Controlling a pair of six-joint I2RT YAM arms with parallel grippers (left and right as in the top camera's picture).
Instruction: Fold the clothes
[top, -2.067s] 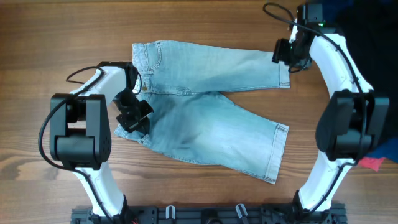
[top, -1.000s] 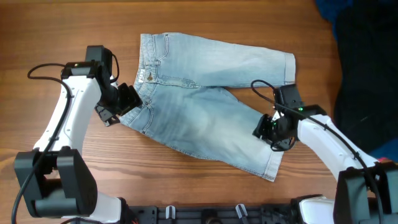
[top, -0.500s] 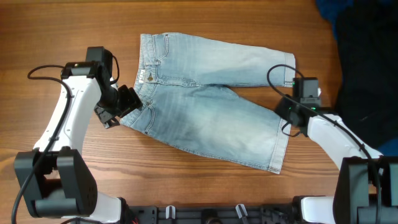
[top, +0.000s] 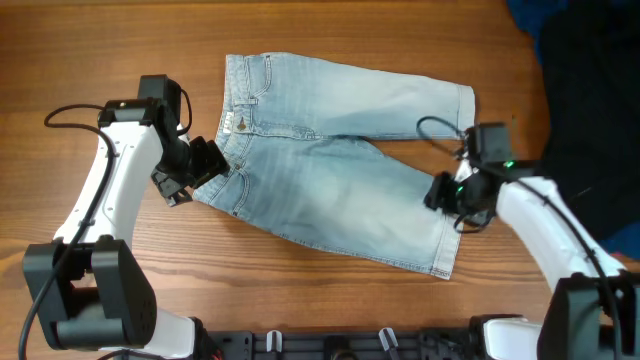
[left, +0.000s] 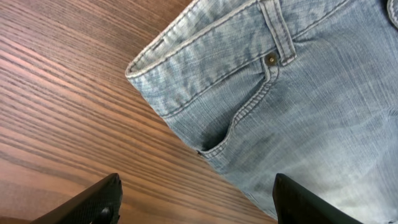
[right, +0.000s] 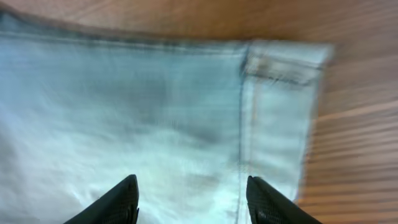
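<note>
Shorts (top: 340, 190) spread flat mid-bench (top: 90, 50), waistband to the left, two legs fanned out to the right. Far leg nearly level, near leg angled down toward the front edge. Laid open like this probably for bringing one leg over the other as a first fold. No fold made yet, judging by the splay.

Left pincer (top: 192, 168) at the near corner of the waistband, just off the cloth edge in the overhead view. From its wrist camera: fingers (left: 93, 202) wide apart, nothing between them. Below them the waistband corner, a belt loop, a rivet and a pocket seam. Likely placed there to take that corner. Contact with the denim: cannot tell.

Right pincer (top: 452, 197) over the hem of the near leg, by its far corner. Wrist view blurred, detail soft. Fingers (right: 118, 202) parted and empty, hem stitching and leg corner ahead of them, bare wood beyond. Probably positioned to take the hem, for lifting both ends together.

Dark cloth (top: 590, 90) heaped at the far right, apart from the shorts and no part of the job.
</note>
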